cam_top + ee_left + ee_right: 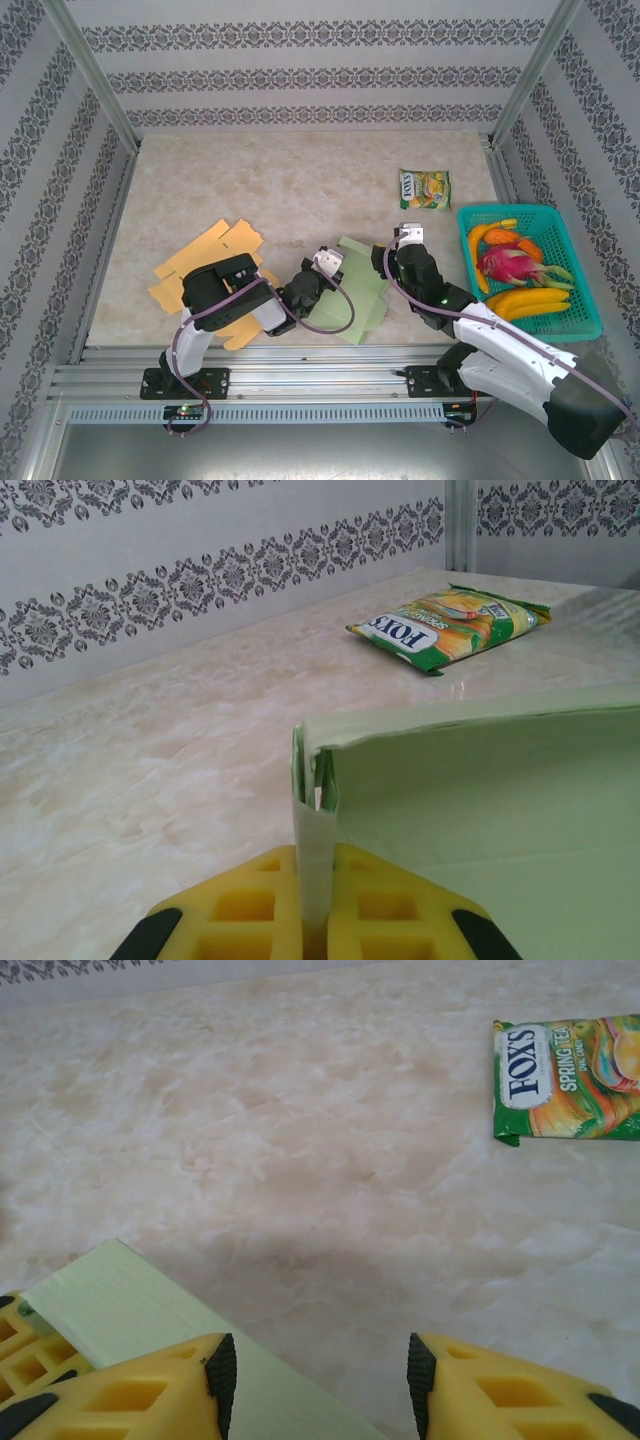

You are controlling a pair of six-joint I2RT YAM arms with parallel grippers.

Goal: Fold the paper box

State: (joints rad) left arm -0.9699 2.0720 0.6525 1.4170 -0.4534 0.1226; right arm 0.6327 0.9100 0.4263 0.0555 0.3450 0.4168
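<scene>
The green paper box [358,292] lies on the marbled surface [280,180], close in front of the arm bases. It is the reference for everything else here: an orange cardboard blank [205,262] is spread out to its left, a turquoise fruit basket [590,322] sits well to its right, and a Fox's candy bag [425,188] lies beyond it, towards the back right. The left end effector [315,912] is at the box's left edge, its yellow fingers [385,905] closed narrowly on a thin flap of the green paper that stands upright between them. The adjoining panel lifts away from that corner. The right end effector [317,1372] hovers over the box's far right corner with its fingers half open and nothing between them; in the right wrist view a strip of the green sheet runs just under its left finger. Judged from the overhead view, the folding is at an early stage. Much of the box stands raised above the surface, with one flap pinched up on the left. No wall looks locked in place, and the remaining sides and any tabs seem yet to be raised and tucked.
</scene>
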